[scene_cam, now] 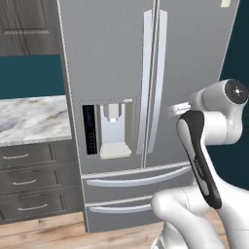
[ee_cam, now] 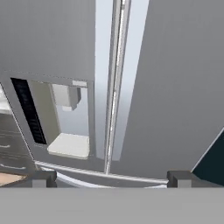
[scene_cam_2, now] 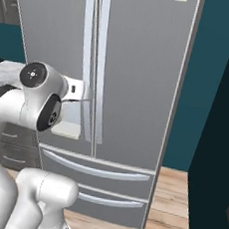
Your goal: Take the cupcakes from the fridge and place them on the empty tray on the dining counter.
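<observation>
Claw (ee_cam: 112, 178) spread wide, empty, facing fridge (scene_cam: 116, 58) close up, both doors shut, two handles (scene_cam: 154, 73) side by side, dispenser (scene_cam: 113, 130) in left door

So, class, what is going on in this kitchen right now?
A white robot arm is reaching toward the fridge, whose two doors and both bottom drawers are shut. Its hand is open and holds nothing, pointing at the two long door handles by the centre seam, next to the water dispenser. No door has been pulled yet, so what is inside is hidden.
</observation>
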Controlling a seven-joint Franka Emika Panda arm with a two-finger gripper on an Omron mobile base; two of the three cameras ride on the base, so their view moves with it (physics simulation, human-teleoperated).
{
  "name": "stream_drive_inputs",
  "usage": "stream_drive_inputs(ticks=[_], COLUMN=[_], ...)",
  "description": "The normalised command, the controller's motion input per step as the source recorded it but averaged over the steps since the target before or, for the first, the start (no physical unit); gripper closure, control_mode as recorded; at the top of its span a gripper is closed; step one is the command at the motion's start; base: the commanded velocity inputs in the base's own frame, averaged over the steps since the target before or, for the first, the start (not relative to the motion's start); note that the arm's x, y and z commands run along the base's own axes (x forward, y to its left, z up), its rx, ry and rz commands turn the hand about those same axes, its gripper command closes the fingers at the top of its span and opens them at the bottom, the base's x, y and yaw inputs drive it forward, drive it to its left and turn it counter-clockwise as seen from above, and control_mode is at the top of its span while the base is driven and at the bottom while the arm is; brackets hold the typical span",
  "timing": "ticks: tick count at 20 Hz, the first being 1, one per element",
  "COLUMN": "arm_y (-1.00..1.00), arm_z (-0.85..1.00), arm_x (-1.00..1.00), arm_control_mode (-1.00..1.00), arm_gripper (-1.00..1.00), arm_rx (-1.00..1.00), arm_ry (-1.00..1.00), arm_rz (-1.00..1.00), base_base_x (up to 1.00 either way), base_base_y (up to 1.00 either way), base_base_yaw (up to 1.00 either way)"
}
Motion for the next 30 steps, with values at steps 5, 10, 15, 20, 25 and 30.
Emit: stream_drive_inputs(ticks=[5, 10, 15, 20, 25, 30], arm_y=[-0.16, -0.10, -0.01, 0.00, -0.02, -0.07], arm_z=[0.24, 0.00, 0.00, 0.00, 0.00, 0.00], arm_x=[0.64, 0.61, 0.72, 0.73, 0.85, 0.83], arm_control_mode=[-1.00, -1.00, -1.00, -1.00, -1.00, -1.00], arm_gripper=[-1.00, -1.00, -1.00, -1.00, -1.00, -1.00], arm_rx=[0.01, 0.00, 0.00, 0.00, 0.00, 0.00], arm_ry=[0.01, 0.00, -0.01, -0.06, -0.01, 0.00], arm_rz=[-0.01, 0.00, 0.00, 0.00, 0.00, 0.00], base_base_x=[0.00, 0.00, 0.00, 0.00, 0.00, 0.00], base_base_y=[0.00, 0.00, 0.00, 0.00, 0.00, 0.00], base_base_yaw=[0.00, 0.00, 0.00, 0.00, 0.00, 0.00])
